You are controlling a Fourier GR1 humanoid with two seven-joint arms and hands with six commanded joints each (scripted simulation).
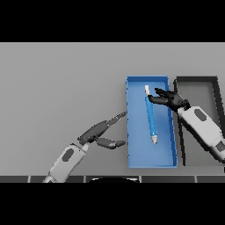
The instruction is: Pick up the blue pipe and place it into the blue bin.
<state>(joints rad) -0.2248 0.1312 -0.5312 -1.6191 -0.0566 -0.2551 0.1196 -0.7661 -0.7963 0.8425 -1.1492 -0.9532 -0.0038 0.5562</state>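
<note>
Your right hand (pixel 170 99) hangs over the blue bin (pixel 132 132), fingers loose beside the pipe (pixel 150 113) lying inside; it looks light, stiff, slick, best gripped mid-length.

pipe (pixel 150 115) in bin (pixel 132 145), tray (pixel 215 88) just right of bin

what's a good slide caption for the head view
Blue pipe lies in the blue bin; right hand open beside it.

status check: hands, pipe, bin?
Right hand over blue bin, fingers open beside pipe's upper end. Blue pipe lying in bin. Left hand open on table left of bin. Dark bin right; nothing blocking.
</note>
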